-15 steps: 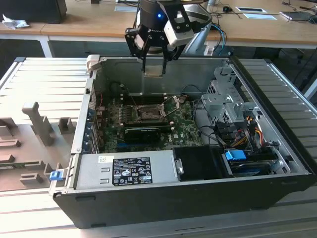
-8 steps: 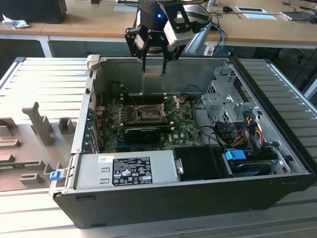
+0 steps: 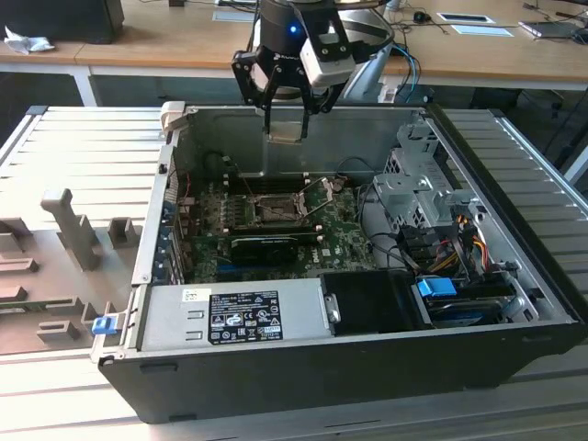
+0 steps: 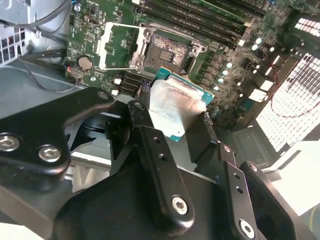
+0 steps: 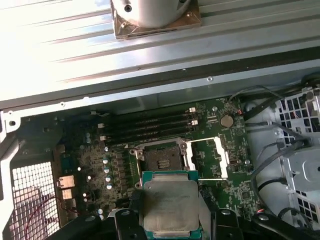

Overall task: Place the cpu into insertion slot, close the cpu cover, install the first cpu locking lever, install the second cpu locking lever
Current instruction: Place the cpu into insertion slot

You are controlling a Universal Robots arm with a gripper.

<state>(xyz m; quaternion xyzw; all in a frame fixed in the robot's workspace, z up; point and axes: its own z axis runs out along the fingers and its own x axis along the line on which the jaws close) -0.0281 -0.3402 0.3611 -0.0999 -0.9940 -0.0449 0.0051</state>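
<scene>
Cpu point(image 5: 171, 206) level between the fingers point(image 4: 204, 142), metal face up, above insertion slot point(image 5: 162, 159)

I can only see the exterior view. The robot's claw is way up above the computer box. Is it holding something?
Observer: Yes. In both wrist views the gripper pinches the cpu, a silvery square with a green edge.
Operator: Is the hole it goes into open?
Observer: Yes. In the first wrist view the cpu cover is swung open beside the insertion slot, and the slot's contact field is bare.
</scene>
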